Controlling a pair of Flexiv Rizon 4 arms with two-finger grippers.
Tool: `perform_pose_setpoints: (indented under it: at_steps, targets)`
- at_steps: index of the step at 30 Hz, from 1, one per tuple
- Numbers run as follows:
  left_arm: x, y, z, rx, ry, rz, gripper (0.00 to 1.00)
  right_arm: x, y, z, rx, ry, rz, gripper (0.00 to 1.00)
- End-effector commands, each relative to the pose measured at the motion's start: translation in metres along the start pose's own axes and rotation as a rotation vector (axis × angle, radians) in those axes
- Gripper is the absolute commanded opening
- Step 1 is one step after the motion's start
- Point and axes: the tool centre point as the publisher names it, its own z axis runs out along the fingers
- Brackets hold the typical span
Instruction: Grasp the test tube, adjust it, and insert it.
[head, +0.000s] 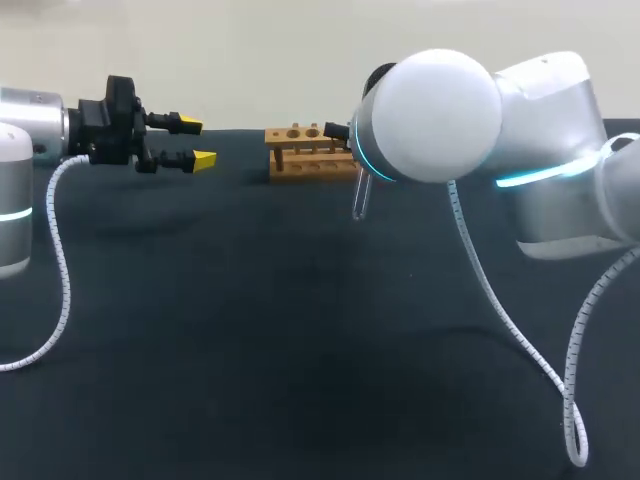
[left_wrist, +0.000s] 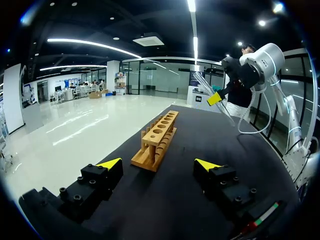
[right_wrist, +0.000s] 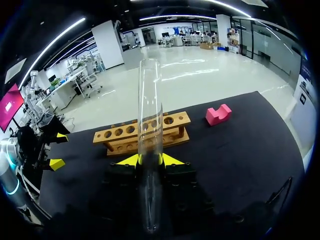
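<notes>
Holding the clear test tube (right_wrist: 150, 115) tight between its two yellow tips, the right gripper (right_wrist: 150, 160) hangs over the black table (head: 250, 340), upper middle of the head view. The wooden rack (right_wrist: 135, 134) stands just ahead, with a pink block (right_wrist: 218, 114) near one end. The left gripper (head: 196, 142), upper left, has its fingers wide apart, with nothing in them.
</notes>
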Motion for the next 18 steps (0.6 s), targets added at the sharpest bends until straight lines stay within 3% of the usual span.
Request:
perform_pose_setpoints:
  at_steps: [1,18]
  targets:
    - [0.0014,-0.0002,-0.0005,-0.001,-0.005,0.003,1.0,-0.0006,-0.0032,-0.0013,-0.009,-0.028,0.022,0.0]
    - [0.0014,-0.0002,-0.0005,-0.001,-0.005,0.003,1.0,-0.0006,-0.0032,-0.0013,-0.009,-0.028,0.022,0.0]
